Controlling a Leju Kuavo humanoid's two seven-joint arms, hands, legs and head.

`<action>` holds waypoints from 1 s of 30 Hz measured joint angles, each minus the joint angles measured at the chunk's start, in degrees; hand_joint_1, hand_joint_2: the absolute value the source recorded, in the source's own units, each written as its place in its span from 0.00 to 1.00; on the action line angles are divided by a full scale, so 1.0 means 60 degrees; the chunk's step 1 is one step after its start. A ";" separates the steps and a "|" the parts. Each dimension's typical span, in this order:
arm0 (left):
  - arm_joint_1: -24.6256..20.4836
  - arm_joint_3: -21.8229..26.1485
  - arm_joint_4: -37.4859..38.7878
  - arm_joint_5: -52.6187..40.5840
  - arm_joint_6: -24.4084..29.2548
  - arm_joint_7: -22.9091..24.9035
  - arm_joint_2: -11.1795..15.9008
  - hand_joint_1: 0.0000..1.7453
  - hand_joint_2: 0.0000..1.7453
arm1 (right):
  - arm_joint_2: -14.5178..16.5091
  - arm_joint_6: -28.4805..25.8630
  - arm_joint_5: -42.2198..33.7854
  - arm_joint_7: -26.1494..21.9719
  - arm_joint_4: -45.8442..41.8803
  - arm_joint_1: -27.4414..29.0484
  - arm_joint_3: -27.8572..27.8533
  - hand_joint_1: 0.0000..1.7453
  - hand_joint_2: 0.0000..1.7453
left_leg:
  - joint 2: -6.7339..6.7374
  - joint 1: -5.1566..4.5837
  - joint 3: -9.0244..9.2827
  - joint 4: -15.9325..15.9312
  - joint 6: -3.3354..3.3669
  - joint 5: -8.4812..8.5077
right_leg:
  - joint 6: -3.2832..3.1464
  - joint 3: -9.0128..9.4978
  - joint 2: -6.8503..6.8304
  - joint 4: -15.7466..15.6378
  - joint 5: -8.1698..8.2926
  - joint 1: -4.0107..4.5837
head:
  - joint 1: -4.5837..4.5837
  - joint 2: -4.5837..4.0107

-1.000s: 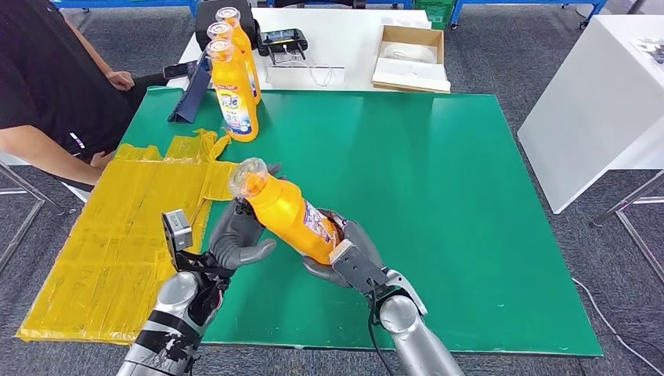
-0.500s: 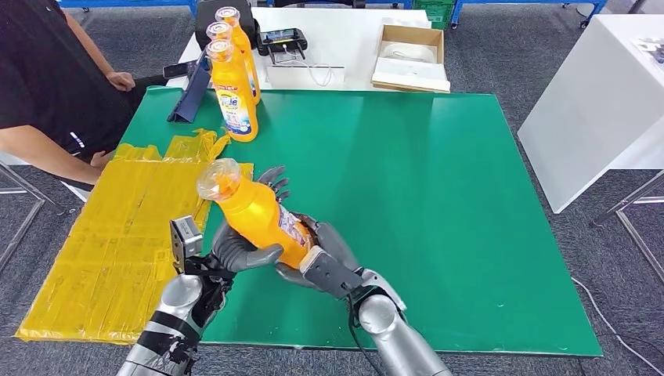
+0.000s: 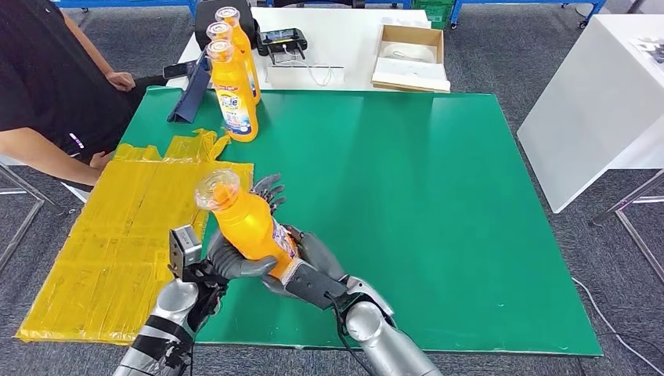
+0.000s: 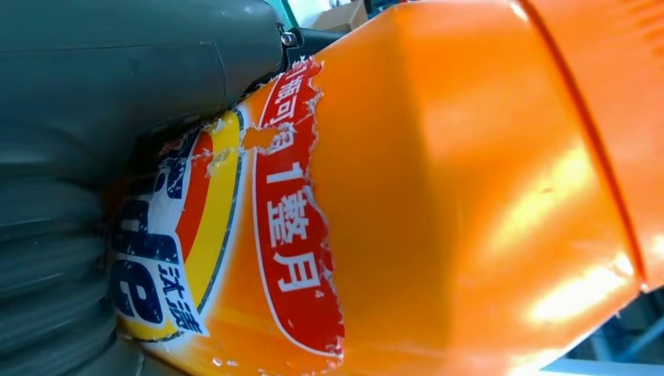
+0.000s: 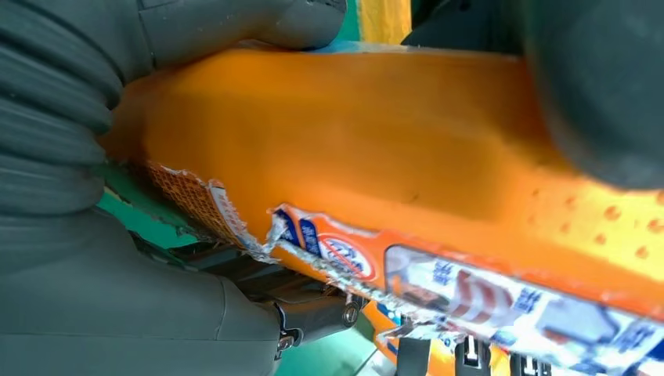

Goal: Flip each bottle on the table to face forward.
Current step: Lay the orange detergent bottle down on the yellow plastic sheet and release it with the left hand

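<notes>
Both hands hold the orange bottle [image 3: 249, 225] near the green table's [image 3: 438, 196] front edge. The left hand [image 3: 235, 254] is at its body from the left, fingers still stretched out past it; the right hand [image 3: 309, 266] cups its base from the right, forearms converging.

On the held orange bottle [image 4: 438, 196], a torn red label strip [image 4: 294, 227] is printed with white Chinese characters, among which "1整月" can be read. Beside it, part of a blue brand word ending in "de" is seen on a yellow and orange roundel [image 4: 168, 251], with the characters "汰渍" beneath. The labels of the standing bottles [image 3: 232, 90] at the far left are too small to be read.
</notes>
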 joint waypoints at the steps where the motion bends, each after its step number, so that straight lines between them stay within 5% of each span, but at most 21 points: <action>1: 0.0012 0.0000 0.0001 -0.0076 0.0059 -0.0002 0.0007 1.00 1.00 | -0.0001 -0.0034 -0.0030 0.0001 0.0060 -0.0021 0.0047 1.00 1.00 | 0.0000 0.0000 0.0000 0.0000 0.0000 0.0000 | 0.0000 -0.0001 0.0000 0.0000 0.0000 0.0000 | 0.0000 0.0000; 21: 0.0071 0.0004 -0.0003 -0.0344 0.0207 -0.0219 0.0026 1.00 1.00 | -0.0007 -0.0385 -0.0031 -0.0072 0.0571 -0.0152 0.0162 1.00 1.00 | 0.0010 0.0001 0.0001 0.0000 0.0000 0.0000 | 0.0000 -0.0003 0.0001 0.0000 0.0000 0.0001 | 0.0002 0.0000; 25: 0.0091 0.0004 -0.0069 -0.0525 0.0269 -0.0296 0.0033 1.00 1.00 | -0.0026 -0.0661 0.0118 -0.0077 0.0537 -0.0146 0.0137 0.05 1.00 | 0.0011 0.0001 0.0001 0.0000 0.0000 0.0000 | 0.0000 -0.0004 0.0002 0.0000 0.0000 0.0001 | 0.0000 0.0000; 30: 0.0137 0.0005 -0.0238 -0.1061 0.0718 -0.0378 0.0041 1.00 1.00 | -0.0133 -0.1107 0.0538 0.0251 0.0317 -0.0121 0.0065 0.00 1.00 | 0.0009 0.0001 0.0001 0.0000 0.0000 0.0000 | 0.0000 -0.0003 0.0001 0.0001 0.0000 0.0001 | 0.0000 0.0000</action>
